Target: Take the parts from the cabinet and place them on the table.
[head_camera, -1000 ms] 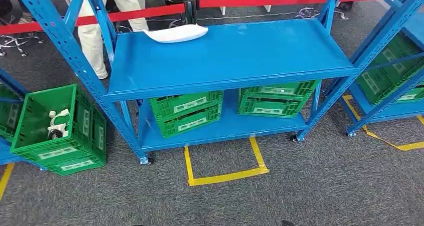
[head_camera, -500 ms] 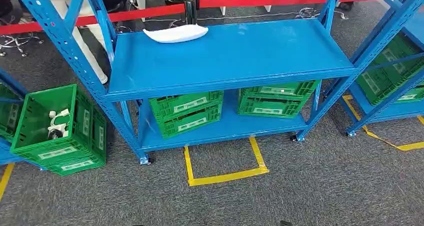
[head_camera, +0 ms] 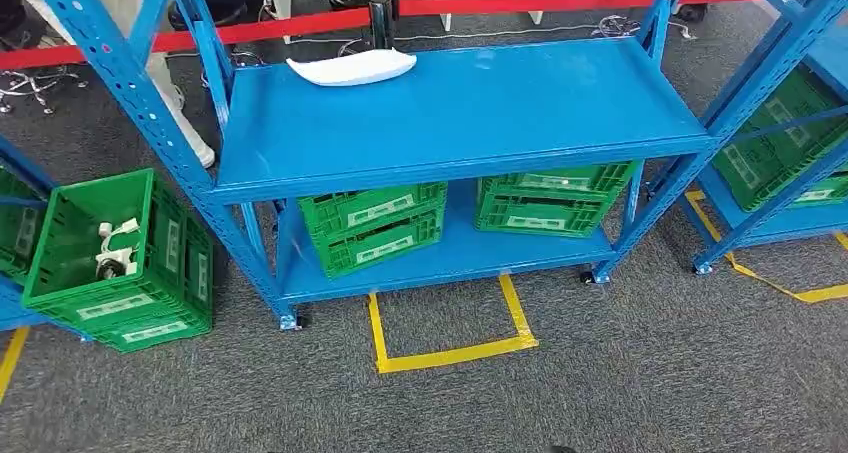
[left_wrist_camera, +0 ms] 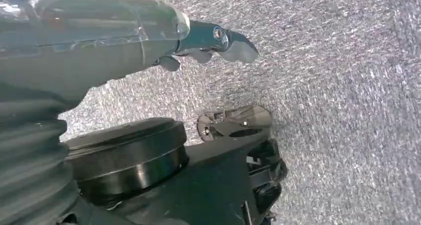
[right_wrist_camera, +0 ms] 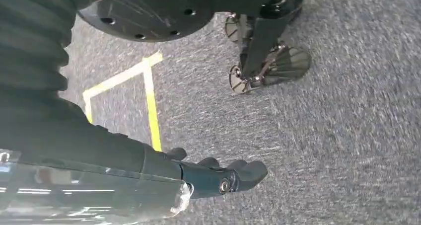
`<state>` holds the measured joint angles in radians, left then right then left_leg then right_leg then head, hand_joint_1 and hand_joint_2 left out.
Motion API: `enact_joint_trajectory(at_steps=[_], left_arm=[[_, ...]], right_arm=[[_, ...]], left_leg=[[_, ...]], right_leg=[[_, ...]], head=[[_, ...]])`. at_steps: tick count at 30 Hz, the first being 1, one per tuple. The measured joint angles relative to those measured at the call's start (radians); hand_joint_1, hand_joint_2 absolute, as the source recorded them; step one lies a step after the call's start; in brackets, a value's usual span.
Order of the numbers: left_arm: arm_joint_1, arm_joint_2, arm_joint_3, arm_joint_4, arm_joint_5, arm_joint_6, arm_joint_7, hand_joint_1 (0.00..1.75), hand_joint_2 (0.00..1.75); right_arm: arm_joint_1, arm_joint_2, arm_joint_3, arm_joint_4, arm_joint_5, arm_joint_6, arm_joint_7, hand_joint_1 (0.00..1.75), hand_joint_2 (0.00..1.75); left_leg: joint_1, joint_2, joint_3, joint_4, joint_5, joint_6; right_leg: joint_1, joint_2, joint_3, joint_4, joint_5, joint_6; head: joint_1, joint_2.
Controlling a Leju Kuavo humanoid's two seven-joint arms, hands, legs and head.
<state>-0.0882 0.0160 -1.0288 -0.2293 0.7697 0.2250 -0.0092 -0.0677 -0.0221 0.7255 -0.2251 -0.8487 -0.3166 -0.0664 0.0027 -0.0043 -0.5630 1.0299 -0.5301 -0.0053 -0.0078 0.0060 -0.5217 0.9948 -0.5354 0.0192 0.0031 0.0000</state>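
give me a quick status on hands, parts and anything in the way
Left hand and right hand hang over carpet, holding nothing. White part on blue rack's top shelf, untouched. Rack upright stands beside it.

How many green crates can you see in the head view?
At least 8: one on the floor at left holding white parts, one cut off at the left edge, four on the lower shelf, and some in the right rack. Stacks may hide more.
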Motion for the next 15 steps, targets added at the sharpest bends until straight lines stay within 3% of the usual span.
enact_joint_trajectory(at_steps=[15], left_arm=[[0.071,0.0,0.225,-0.032,-0.261,-0.076,0.002,0.0,1.75]], right_arm=[[0.067,0.0,-0.146,-0.031,0.286,0.106,0.021,0.0,1.75]], left_leg=[[0.0,0.001,0.0,0.0,0.0,0.0]], right_leg=[[0.0,0.0,0.0,0.0,0.0,0.0]], head=[[0.0,0.0]])
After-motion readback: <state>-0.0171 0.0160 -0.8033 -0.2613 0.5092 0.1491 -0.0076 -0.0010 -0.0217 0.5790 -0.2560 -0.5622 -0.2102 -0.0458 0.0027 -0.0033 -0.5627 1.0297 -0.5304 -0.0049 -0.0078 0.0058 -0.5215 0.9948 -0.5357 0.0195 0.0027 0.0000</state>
